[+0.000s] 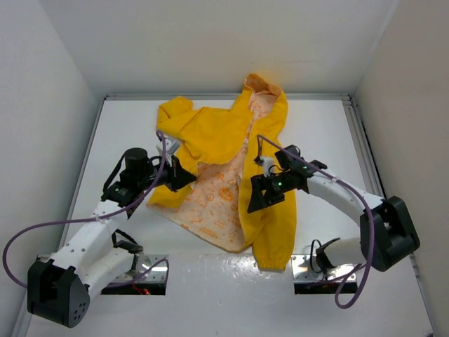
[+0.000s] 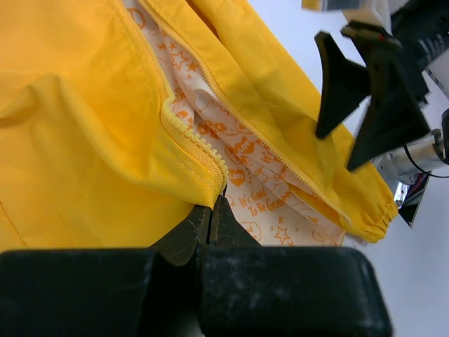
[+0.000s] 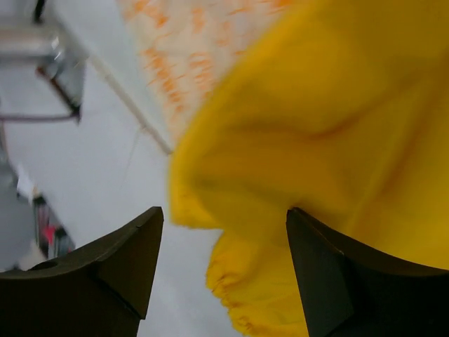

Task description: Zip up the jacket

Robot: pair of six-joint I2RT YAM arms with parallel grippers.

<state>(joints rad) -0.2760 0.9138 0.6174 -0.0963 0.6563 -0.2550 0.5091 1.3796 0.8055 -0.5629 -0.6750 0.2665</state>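
Zipper edge (image 2: pixel 198 142) of jacket (image 1: pixel 210 133) pinched by left end effector (image 2: pixel 210 213); right end effector (image 3: pixel 224 219) spread wide.

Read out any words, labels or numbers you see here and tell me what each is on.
"Hi", in orange script on the white lining of the jacket, left wrist view; the words after it are only partly readable, roughly "Good" and "To Gr…".
Lining prints in the top and right wrist views: too small or blurred.
Nothing else.

White table (image 1: pixel 323 140), walled on three sides, carries one item: a yellow jacket (image 1: pixel 210 133) lying open, printed lining exposed, hood at twelve o'clock, one cuffed sleeve toward five o'clock.
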